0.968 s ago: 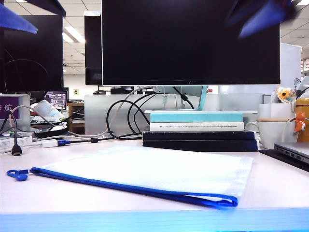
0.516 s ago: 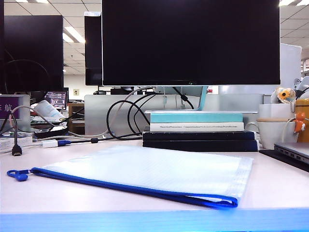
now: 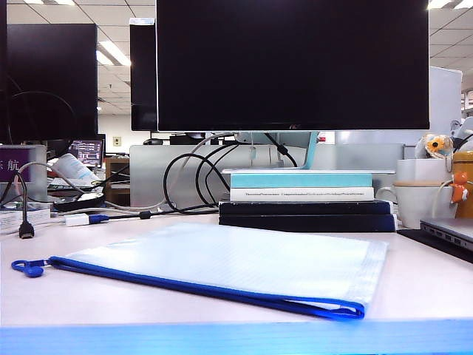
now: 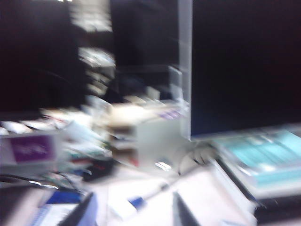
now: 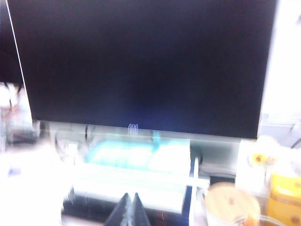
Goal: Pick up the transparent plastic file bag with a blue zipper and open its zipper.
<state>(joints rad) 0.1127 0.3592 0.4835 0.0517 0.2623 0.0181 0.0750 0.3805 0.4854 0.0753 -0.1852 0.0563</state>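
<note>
The transparent plastic file bag [image 3: 236, 262] lies flat on the desk in the exterior view. Its blue zipper [image 3: 192, 287] runs along the near edge, ending in a small blue loop pull [image 3: 28, 268] at the left. Neither gripper shows in the exterior view. The left wrist view is blurred; my left gripper [image 4: 134, 214] stands open above the desk's left side with nothing between its fingers. My right gripper [image 5: 130, 200] is shut and empty, its tips pressed together, facing the stacked books [image 5: 136, 174] under the monitor. The bag shows in neither wrist view.
Behind the bag stand a large black monitor [image 3: 292, 66], a stack of books [image 3: 303, 200] and looped cables [image 3: 185, 177]. A white mug [image 3: 417, 203] and a laptop edge [image 3: 447, 233] are at the right. A dangling cable plug [image 3: 26, 229] hangs at the left.
Blurred blue gripper parts at the exterior view's top corners a second ago have left the view. The bag has not moved.
</note>
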